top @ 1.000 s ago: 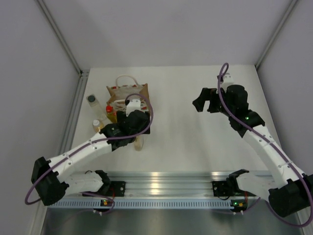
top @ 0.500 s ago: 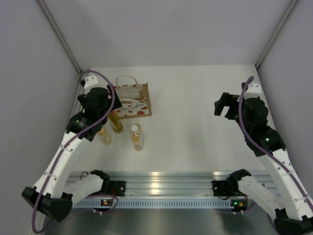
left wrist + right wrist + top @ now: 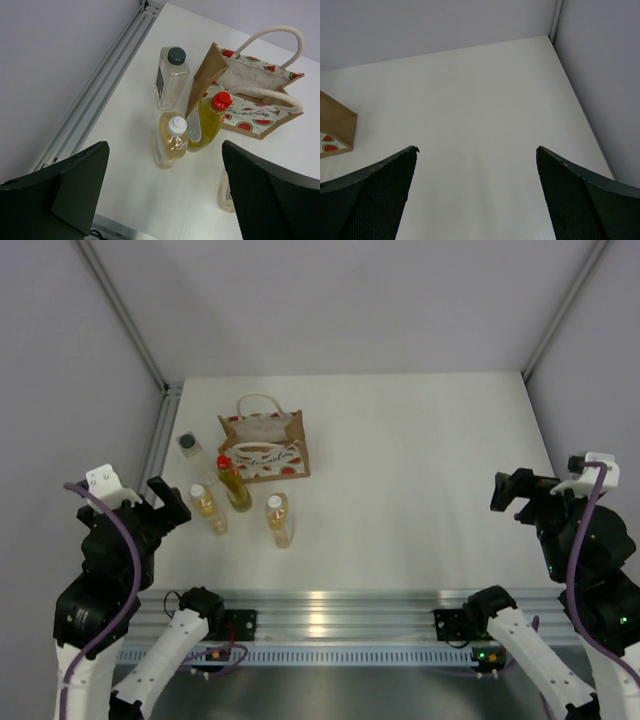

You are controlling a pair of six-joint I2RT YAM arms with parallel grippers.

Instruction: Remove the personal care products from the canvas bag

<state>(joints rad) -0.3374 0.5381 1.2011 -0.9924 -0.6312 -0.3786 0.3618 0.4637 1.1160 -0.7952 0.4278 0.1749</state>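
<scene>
The bag (image 3: 265,445) stands on the table (image 3: 420,460) at about 11 o'clock. All four bottles are outside it: the dark-capped bottle (image 3: 188,446) at its 9 o'clock, the red-capped bottle (image 3: 234,485) and two white-capped bottles (image 3: 206,508) (image 3: 279,519) from 6 to 7 o'clock. The left gripper (image 3: 163,146) and the right gripper (image 3: 476,150) both have fingers wide apart and hold nothing.

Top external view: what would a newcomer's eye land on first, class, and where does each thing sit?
A tan canvas bag with watermelon print and white rope handles stands on the left of the table. Four small bottles sit beside it, three on its near side and the dark-capped one to its left, the red-capped yellow-green bottle brightest. The left fingers and right fingers hang open and empty over the near corners.
</scene>
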